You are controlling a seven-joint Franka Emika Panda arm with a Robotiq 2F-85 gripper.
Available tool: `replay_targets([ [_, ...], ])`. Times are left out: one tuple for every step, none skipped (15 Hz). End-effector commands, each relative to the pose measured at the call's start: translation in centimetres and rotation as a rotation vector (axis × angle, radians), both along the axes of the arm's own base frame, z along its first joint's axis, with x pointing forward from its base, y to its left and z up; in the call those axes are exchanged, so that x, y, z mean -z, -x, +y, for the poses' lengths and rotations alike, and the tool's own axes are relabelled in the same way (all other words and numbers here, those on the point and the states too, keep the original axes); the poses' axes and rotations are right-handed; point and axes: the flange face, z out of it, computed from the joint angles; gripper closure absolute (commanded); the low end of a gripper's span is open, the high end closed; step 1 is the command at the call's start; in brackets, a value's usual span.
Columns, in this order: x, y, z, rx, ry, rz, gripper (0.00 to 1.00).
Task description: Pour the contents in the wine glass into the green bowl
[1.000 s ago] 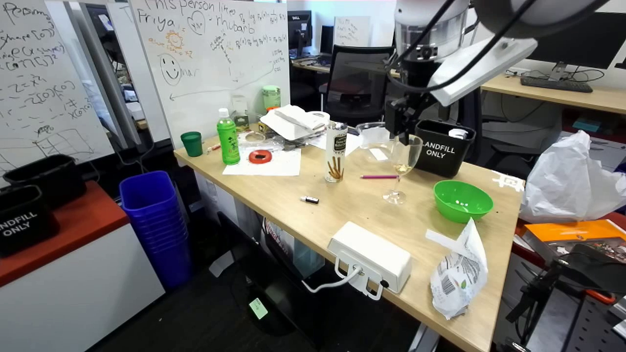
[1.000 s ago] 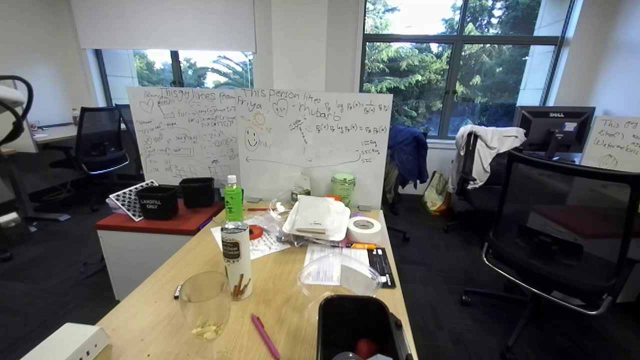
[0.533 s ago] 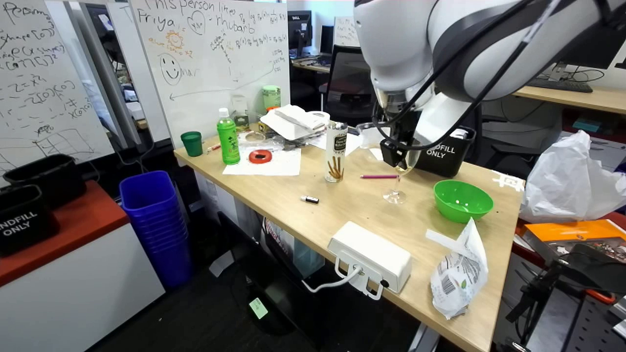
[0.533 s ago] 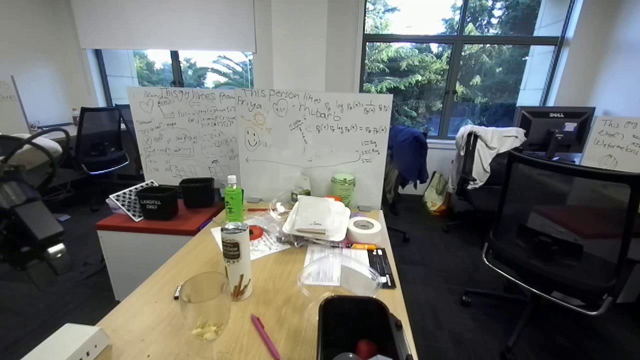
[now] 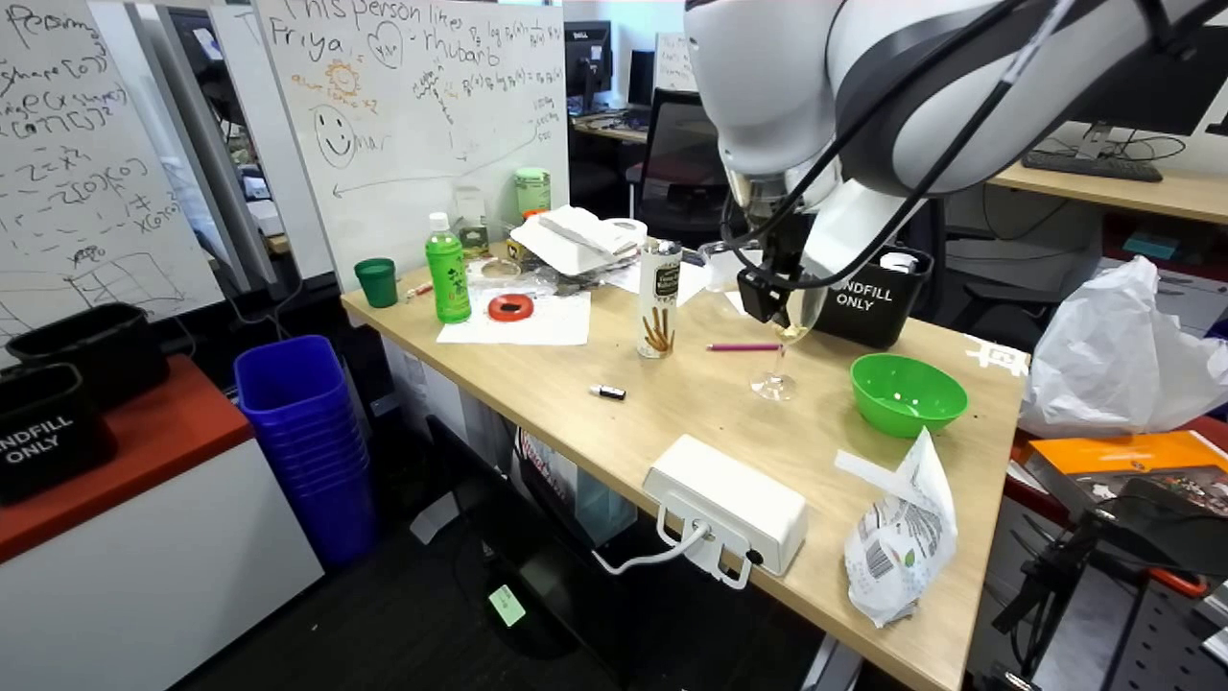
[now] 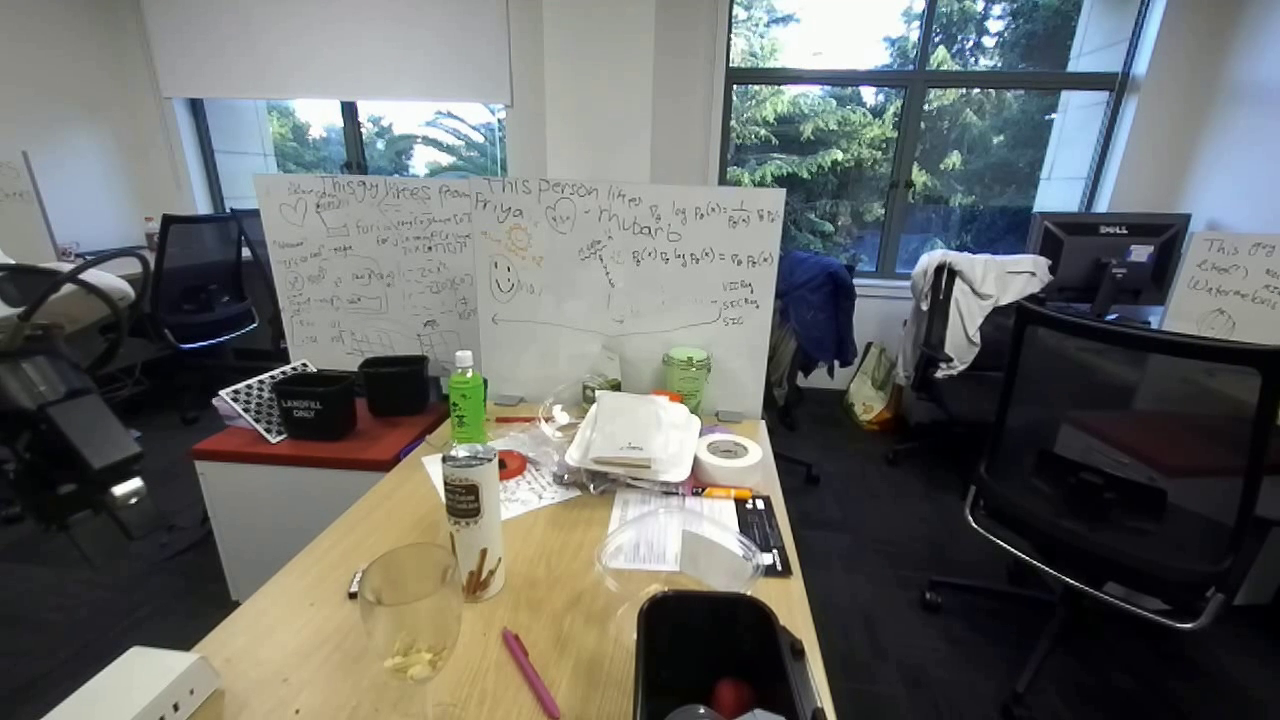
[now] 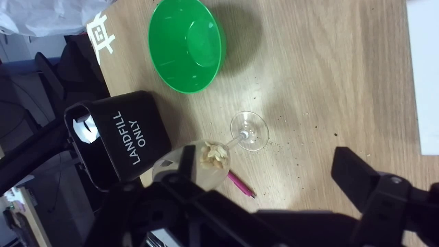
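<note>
Wooden table (image 7: 308, 85) below, the gripper (image 7: 264, 157), spread wide and empty, partly hides the wine glass (image 7: 212, 173).

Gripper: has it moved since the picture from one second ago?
Yes, downward: in an exterior view, the gripper sits lower relative to the nearby black bin, which has not moved.

The spread gripper (image 7: 265, 153) partly hides the wine glass (image 7: 210, 174), which stands near the green bowl (image 7: 175, 51).
</note>
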Motion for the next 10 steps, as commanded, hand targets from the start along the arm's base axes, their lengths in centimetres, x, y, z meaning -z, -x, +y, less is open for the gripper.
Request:
replay_targets([
  [0.1,-0.2,0.4,0.006,-0.039,0.011,0.00],
  [0.2,-0.4,0.4,0.008,-0.034,0.015,0.00],
  [0.4,-0.6,0.4,0.023,-0.021,0.024,0.00],
  [0.8,-0.9,0.2,0.051,0.024,0.058,0.00],
  [1.1,-1.1,-0.1,0.054,0.044,0.068,0.00],
  [1.4,-1.5,-0.4,0.058,0.097,0.082,0.00],
  [1.9,-1.8,-0.5,0.034,0.150,0.118,0.00],
  [2.4,-2.1,-0.7,0.016,0.199,0.151,0.00],
  [3.1,-2.4,-0.6,0.005,0.245,0.173,0.00],
  [3.7,-2.6,-0.3,-0.014,0.282,0.205,0.00],
])
